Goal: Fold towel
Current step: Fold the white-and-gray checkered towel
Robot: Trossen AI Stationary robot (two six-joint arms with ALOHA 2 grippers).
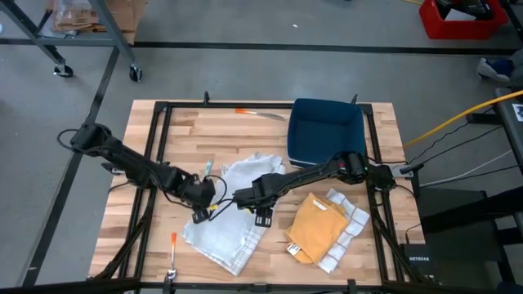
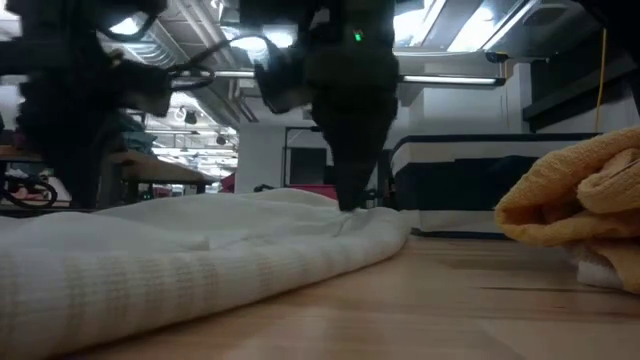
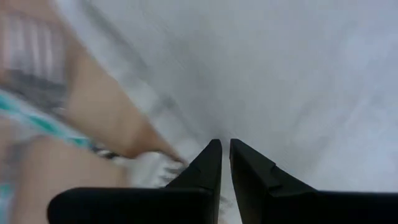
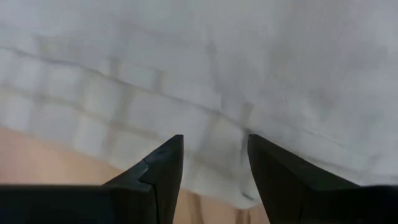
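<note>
A white towel (image 1: 222, 220) with a checked border lies rumpled on the wooden table, between the middle and the near edge. In the low view the towel (image 2: 190, 250) forms a long low mound. My left gripper (image 1: 199, 209) is at its left edge. In the left wrist view the left gripper (image 3: 224, 148) points down at the towel (image 3: 298, 74), its fingers almost together. My right gripper (image 1: 261, 215) is at the towel's right edge. It is open, and the right gripper (image 4: 214, 142) has a finger on either side of the towel's checked border (image 4: 124, 106). My left gripper comes from above, pointing down, shut on the white towel near its left edge (image 3: 186, 163), beside bare table. Only a thin strip of cloth shows between the fingers; one layer or several, I cannot tell. The towel rises in a low mound around the hold. My right gripper is low over the towel's right edge (image 4: 214, 124); whether its fingertips touch the cloth, I cannot tell.
A folded yellow towel (image 1: 317, 227) lies on a white checked cloth (image 1: 347, 220) to the right of my right gripper. A dark blue tray (image 1: 327, 131) sits toward the far edge. Small orange-handled tools lie at the far edge (image 1: 249, 112) and near the left front (image 1: 173, 238).
</note>
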